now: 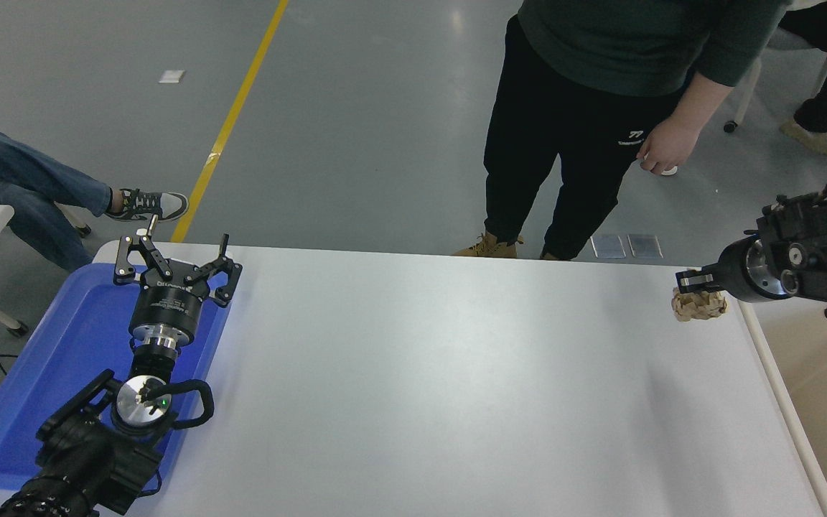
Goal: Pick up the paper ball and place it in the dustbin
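My right gripper (695,286) comes in from the right edge, raised above the table's far right corner, and is shut on the tan paper ball (699,305), which hangs just below its fingers. The dustbin (779,391) stands against the table's right edge; only its off-white rim and part of a beige inner wall show. The ball is a little left of that rim. My left gripper (173,253) is parked at the lower left above the blue tray, open and empty.
A shallow blue tray (62,359) lies at the table's left edge. A person in a dark green top and black trousers (571,143) stands at the far side, one hand (661,154) hanging down. Other people's legs show at the left and top right.
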Available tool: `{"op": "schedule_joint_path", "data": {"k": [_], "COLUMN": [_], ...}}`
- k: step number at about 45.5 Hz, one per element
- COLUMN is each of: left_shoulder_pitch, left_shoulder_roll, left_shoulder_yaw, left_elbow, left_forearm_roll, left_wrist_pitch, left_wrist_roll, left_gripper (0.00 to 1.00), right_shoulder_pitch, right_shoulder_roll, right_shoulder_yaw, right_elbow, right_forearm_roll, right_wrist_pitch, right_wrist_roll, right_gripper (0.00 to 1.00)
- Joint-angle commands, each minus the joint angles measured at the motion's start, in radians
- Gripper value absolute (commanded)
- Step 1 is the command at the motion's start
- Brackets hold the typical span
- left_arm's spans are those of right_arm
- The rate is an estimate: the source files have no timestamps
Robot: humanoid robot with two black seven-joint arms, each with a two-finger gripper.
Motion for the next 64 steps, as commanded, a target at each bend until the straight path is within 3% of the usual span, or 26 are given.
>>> {"op": "schedule_joint_path", "data": {"k": [1, 10, 31, 42, 49, 58, 64], "left_shoulder_pitch": [0.0, 0.0, 0.002, 0.002, 0.002, 0.002, 0.002], "left_shoulder_roll": [0.001, 0.001, 0.001, 0.001, 0.001, 0.001, 0.001], "left_shoulder_yaw": [0.0, 0.0, 0.0, 0.0, 0.0, 0.0, 0.0], "left_elbow": [0.0, 0.001, 0.001, 0.001, 0.001, 0.001, 0.001], "left_forearm_roll": [0.0, 0.0, -0.002, -0.002, -0.002, -0.002, -0.002], "left_wrist_pitch": [0.0, 0.0, 0.0, 0.0, 0.0, 0.0, 0.0], "left_wrist_roll": [0.0, 0.0, -0.001, -0.003, -0.003, -0.003, -0.003], "left_gripper": [1.0, 1.0, 1.0, 1.0, 1.0, 1.0, 1.0], "right_shoulder_pitch": [0.279, 0.451, 0.565, 0.524, 0.458, 0.24, 0.005], "right_shoulder_roll": [-0.035, -0.035, -0.073, -0.162, -0.282, -0.487, -0.512], "right_shoulder_yaw": [-0.133, -0.221, -0.312, -0.33, -0.289, -0.079, 0.107], "right_elbow": [0.171, 0.249, 0.286, 0.232, 0.122, -0.06, -0.195], "right_forearm_roll": [0.01, 0.071, 0.065, -0.036, -0.188, -0.355, -0.363], "right_wrist_pitch": [0.102, 0.174, 0.202, 0.2, 0.199, 0.193, 0.174], "right_wrist_roll": [0.001, 0.001, 0.001, 0.001, 0.002, 0.002, 0.031], "right_gripper": [0.0, 0.0, 0.0, 0.0, 0.0, 0.0, 0.0]}}
